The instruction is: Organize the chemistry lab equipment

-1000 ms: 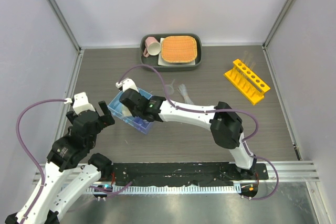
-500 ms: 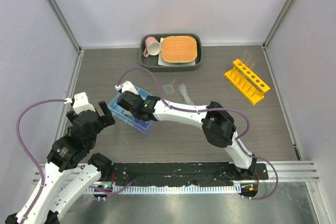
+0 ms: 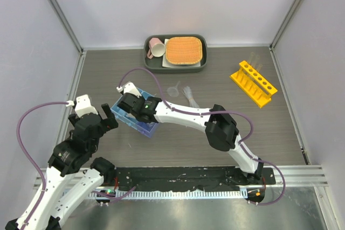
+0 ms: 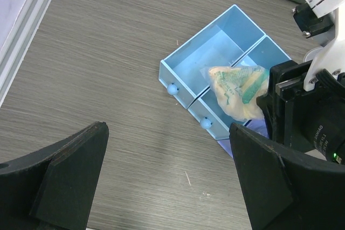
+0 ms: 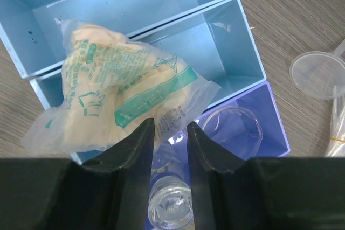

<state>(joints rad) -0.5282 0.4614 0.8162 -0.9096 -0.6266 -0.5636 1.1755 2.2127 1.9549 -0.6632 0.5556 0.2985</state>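
The blue three-compartment tray (image 3: 144,127) lies left of centre and shows in the left wrist view (image 4: 213,44) and the right wrist view (image 5: 135,1). My right gripper (image 3: 128,104) hangs over it (image 5: 170,127), jaws opening at a corner of a clear plastic bag of yellowish gloves (image 5: 118,90), which drapes over the middle compartment (image 4: 237,92). Two clear beakers (image 5: 234,127) (image 5: 170,208) sit in the end compartment. My left gripper (image 3: 102,118) is open and empty above bare table (image 4: 167,133), left of the tray. A clear funnel (image 3: 173,88) and pipettes (image 3: 190,95) lie right of the tray. The yellow rack (image 3: 253,83) stands far right.
A dark tray with the orange woven mat (image 3: 184,50) and the pink mug (image 3: 156,48) sits at the back centre. Enclosure walls close in both sides and the back. The funnel (image 5: 318,74) lies close beside the blue tray's end.
My right gripper has come down a little over the blue tray with the bag. The left arm has not moved.
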